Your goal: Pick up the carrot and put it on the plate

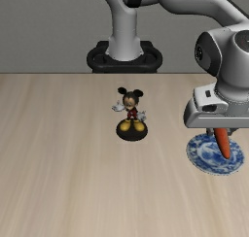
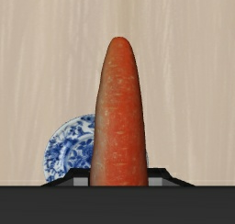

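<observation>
So the gripper has its two fingers closed in on the carrot, pinching the thick end from both sides. The carrot hangs point-down from it, right over the plate. From the exterior view I honestly can't tell whether the tip is touching the plate or just above it.

The carrot is a smooth orange cone with a rounded tip and faint crosswise ridges on the skin, kind of matte. In the wrist view it runs straight out from between the fingers, and the plate peeks out from behind one side of it.

The plate is a small round one, white with a busy blue pattern, and it looks like glazed china. The pattern reads as swirls or florals, too fine to make out more. It sits flat on the table, at the exterior view's right.

The table is light wood with fine straight grain lines, pale beige, no gloss.

There's also a little Mickey Mouse figure standing upright on a dark round base. It has black ears, red shorts and arms out, and looks like shiny plastic. It's well apart from the plate, toward the exterior view's left of it.

The arm is glossy white with dark grey joints, and the hand block above the fingers is light grey and boxy.
</observation>
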Available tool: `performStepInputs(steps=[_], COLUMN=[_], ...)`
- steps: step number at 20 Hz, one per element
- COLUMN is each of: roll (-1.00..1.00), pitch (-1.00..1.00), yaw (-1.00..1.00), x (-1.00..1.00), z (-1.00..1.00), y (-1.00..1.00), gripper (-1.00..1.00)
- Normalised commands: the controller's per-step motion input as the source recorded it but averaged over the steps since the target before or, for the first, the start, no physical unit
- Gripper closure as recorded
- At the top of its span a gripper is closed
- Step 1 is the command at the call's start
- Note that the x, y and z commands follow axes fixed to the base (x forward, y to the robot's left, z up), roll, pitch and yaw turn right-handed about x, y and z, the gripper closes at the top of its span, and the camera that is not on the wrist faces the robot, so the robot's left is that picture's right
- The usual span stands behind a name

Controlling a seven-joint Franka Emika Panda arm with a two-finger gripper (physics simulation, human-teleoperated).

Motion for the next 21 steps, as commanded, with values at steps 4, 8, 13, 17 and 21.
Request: performStepInputs(steps=[4, 8, 13, 17, 21], roll=[0.00, 0.00, 0.00, 0.00, 0.00], pitch=[0.00, 0.00, 0.00, 0.00, 0.00], yaw=[0.00, 0.00, 0.00, 0.00, 0.00], x=[-0.75, -0.25, 0.00, 0.00, 0.00], z=[0.00, -0.50, -0.80, 0.00, 0.00], y=[0.25, 0.25, 0.00, 0.00, 0.00], gripper=[1.00, 1.00, -1.00, -1.00, -1.00])
